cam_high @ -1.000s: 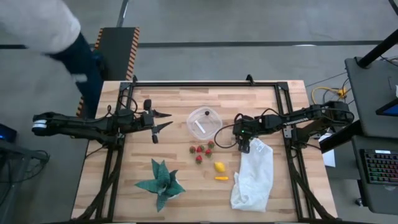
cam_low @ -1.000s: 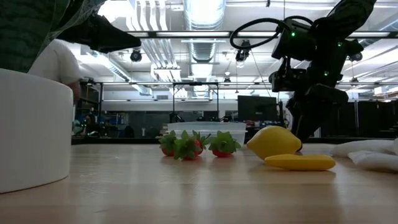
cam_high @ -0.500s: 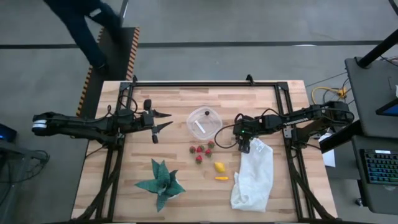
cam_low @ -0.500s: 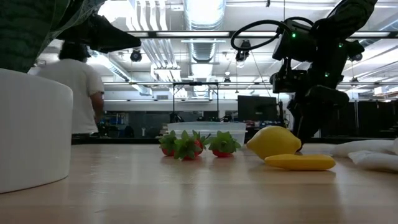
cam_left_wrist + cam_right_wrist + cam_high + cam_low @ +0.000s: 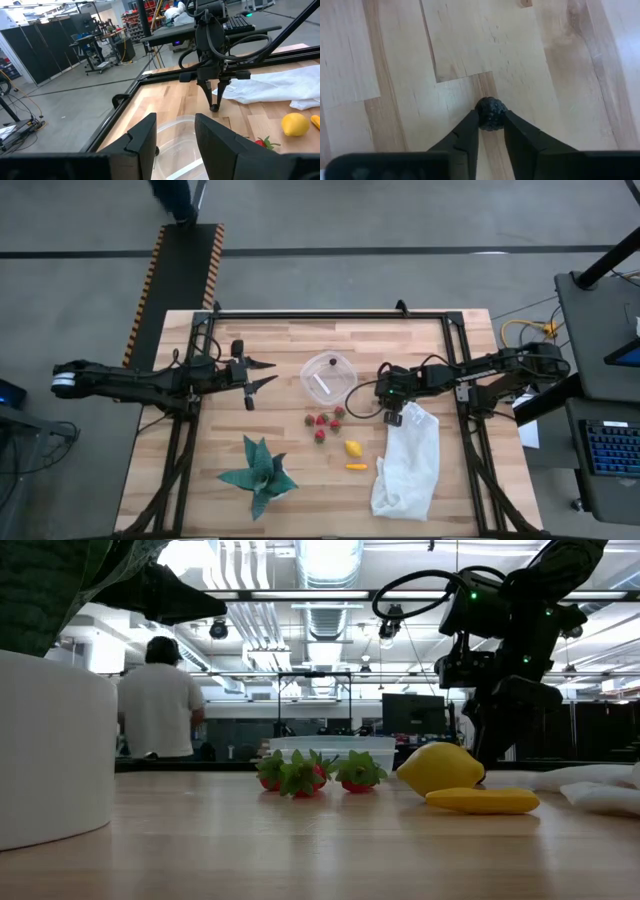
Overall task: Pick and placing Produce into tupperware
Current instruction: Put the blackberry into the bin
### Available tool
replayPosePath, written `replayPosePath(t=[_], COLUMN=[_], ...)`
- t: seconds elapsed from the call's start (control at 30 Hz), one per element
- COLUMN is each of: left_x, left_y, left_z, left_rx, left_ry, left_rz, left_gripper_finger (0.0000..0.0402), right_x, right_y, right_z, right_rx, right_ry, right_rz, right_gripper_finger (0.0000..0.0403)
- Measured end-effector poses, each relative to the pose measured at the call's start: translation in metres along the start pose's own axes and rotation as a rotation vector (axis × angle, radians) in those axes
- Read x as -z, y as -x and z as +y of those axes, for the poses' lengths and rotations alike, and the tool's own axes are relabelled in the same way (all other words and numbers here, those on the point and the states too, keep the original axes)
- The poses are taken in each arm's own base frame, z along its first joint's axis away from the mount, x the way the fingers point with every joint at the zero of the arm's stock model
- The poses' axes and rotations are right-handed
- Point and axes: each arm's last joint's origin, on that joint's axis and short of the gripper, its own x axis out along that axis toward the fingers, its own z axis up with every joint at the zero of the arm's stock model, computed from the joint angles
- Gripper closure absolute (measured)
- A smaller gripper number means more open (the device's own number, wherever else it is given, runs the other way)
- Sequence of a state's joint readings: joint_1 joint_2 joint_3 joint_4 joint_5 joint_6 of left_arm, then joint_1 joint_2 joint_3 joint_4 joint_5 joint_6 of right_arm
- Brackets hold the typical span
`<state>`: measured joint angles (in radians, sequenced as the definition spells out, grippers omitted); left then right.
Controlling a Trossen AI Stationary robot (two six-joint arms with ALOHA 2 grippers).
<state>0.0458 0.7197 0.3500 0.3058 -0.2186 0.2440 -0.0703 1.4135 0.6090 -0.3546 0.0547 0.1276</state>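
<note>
My right gripper (image 5: 491, 131) points steeply down at the table just right of the clear tupperware (image 5: 328, 374), shut on a small dark brown ball (image 5: 491, 114). It also shows in the left wrist view as my right gripper (image 5: 215, 106). Red strawberries (image 5: 322, 422), a yellow lemon (image 5: 353, 448) and a small orange piece (image 5: 356, 466) lie on the wood nearer the front edge. My left gripper (image 5: 262, 374) hangs level and open, left of the tupperware, holding nothing. My right gripper pinches the dark ball's two opposite sides (image 5: 481, 116) between its fingertips. The fingers come from above, slanting down. The ball sits at the very ends of the fingers, right at the wooden table top.
A white cloth bag (image 5: 408, 460) lies right beside my right gripper, toward the front right. A green spiky plant shape (image 5: 258, 475) lies at the front left. A black frame rail (image 5: 330, 314) runs along the table's far edge. A person (image 5: 160, 700) stands in the room beyond.
A person beyond the table's far left corner has walked off along the far side. Neither arm has visibly shifted.
</note>
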Motion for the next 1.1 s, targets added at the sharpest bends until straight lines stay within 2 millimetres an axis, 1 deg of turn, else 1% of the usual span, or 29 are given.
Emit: replayPosePath(t=[0.13,0.33,0.67,1.1], left_x=[0.0,0.0,0.0,0.0], left_y=[0.0,0.0,0.0,0.0], left_z=[0.0,0.0,0.0001,0.0], left_rx=[0.0,0.0,0.0,0.0], left_ry=[0.0,0.0,0.0,0.0], left_rz=[0.0,0.0,0.0,0.0], left_gripper_finger=[0.0281,0.0281,0.0281,0.0281], right_x=[-0.0005,-0.0004,-0.0002,-0.0054], right_y=[0.0005,0.0004,0.0002,0.0026], right_z=[0.0001,0.0001,0.0002,0.0007], right_rx=[0.0,-0.001,-0.002,-0.007], right_ry=[0.006,0.004,0.003,0.008], right_rz=[-0.004,-0.002,0.001,-0.01], right_gripper_finger=[0.0355,0.037,0.0372,0.0372])
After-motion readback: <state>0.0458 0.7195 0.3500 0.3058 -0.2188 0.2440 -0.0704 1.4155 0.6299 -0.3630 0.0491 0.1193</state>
